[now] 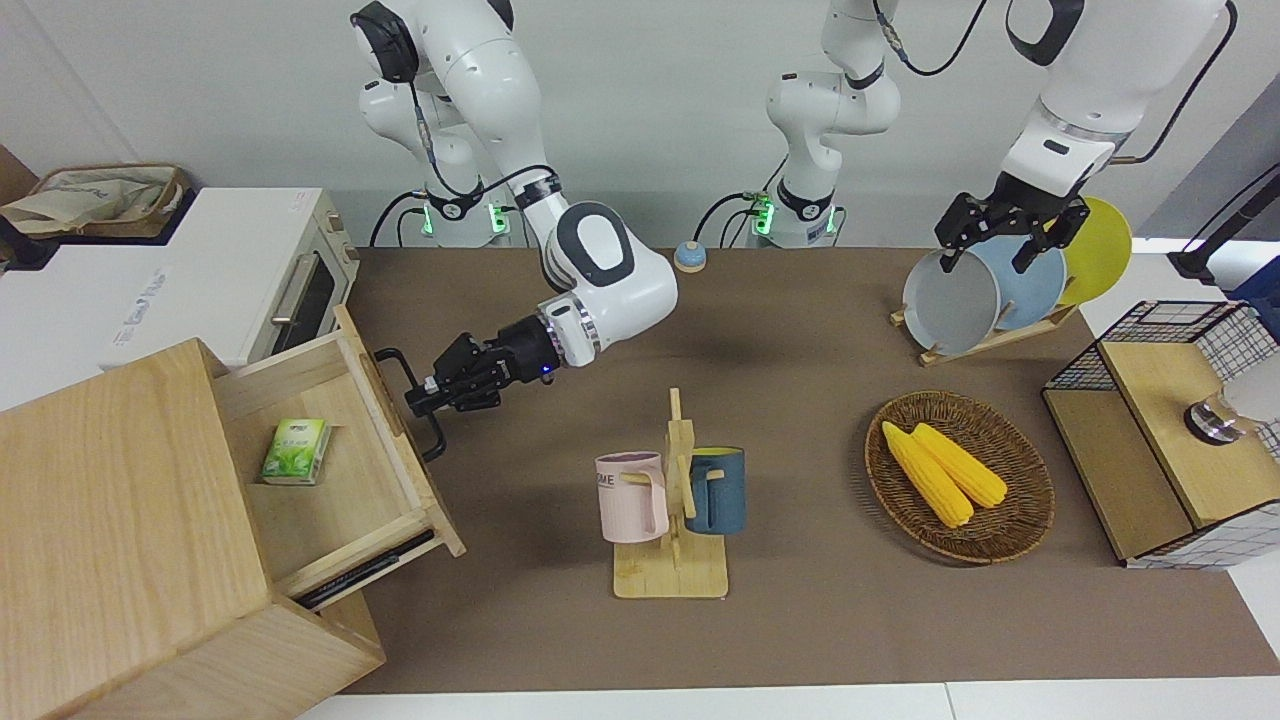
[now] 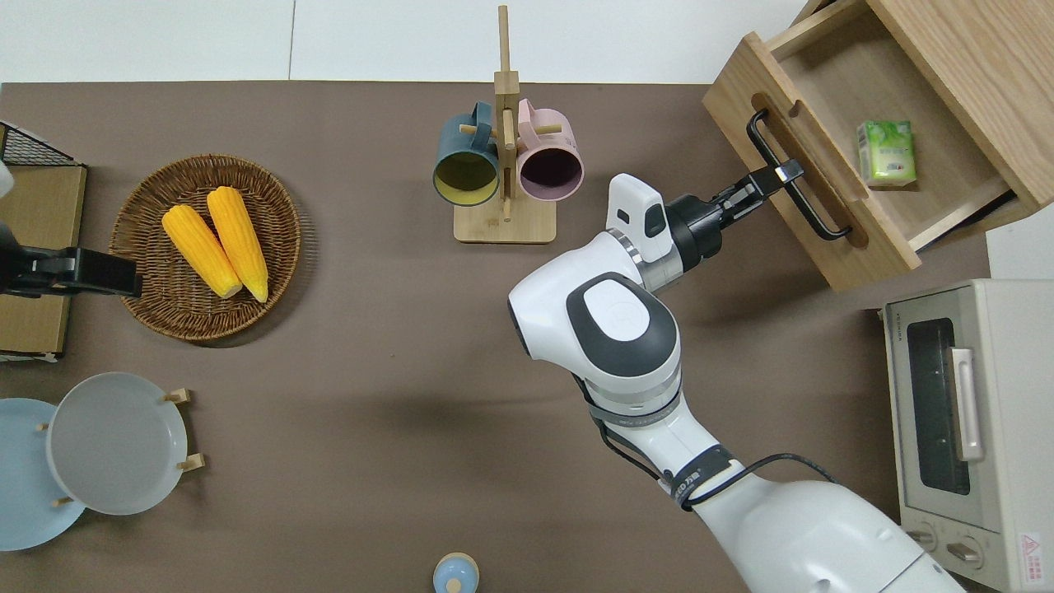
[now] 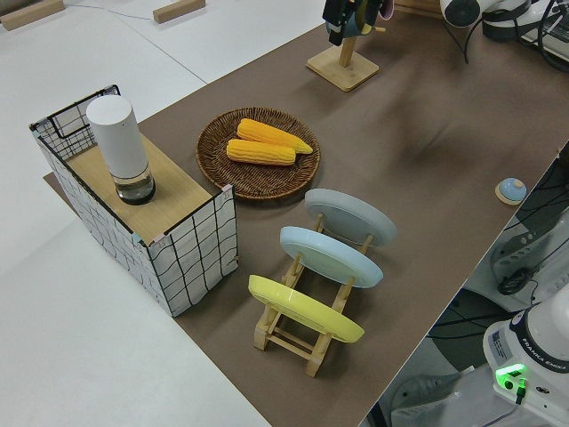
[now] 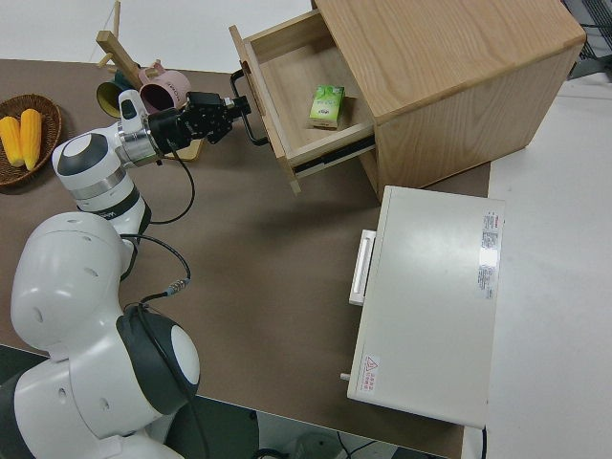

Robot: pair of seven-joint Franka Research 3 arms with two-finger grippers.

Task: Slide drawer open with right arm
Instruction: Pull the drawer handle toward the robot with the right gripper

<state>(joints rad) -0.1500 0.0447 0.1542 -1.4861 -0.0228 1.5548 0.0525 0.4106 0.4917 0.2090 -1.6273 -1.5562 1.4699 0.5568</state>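
The pale-wood drawer [image 1: 345,505] stands pulled well out of the big light-wood cabinet [image 1: 110,520] at the right arm's end of the table. Its black bar handle [image 1: 392,357] is on its front. My right gripper [image 1: 422,393] is shut on the middle of that handle; a blue light shows at its wrist. The overhead view shows the gripper [image 2: 778,175], the handle [image 2: 823,226] and the drawer [image 2: 823,82]; the right side view shows the gripper [image 4: 229,113] too. A small green box [image 1: 296,451] lies in the drawer. The left arm is parked, its gripper [image 1: 1003,240] open.
A white toaster oven [image 1: 250,270] stands beside the cabinet, nearer to the robots. A mug rack [image 1: 672,500] with a pink and a blue mug stands mid-table. A basket of corn [image 1: 960,475], a plate rack [image 1: 990,290] and a wire-mesh shelf [image 1: 1170,430] are at the left arm's end.
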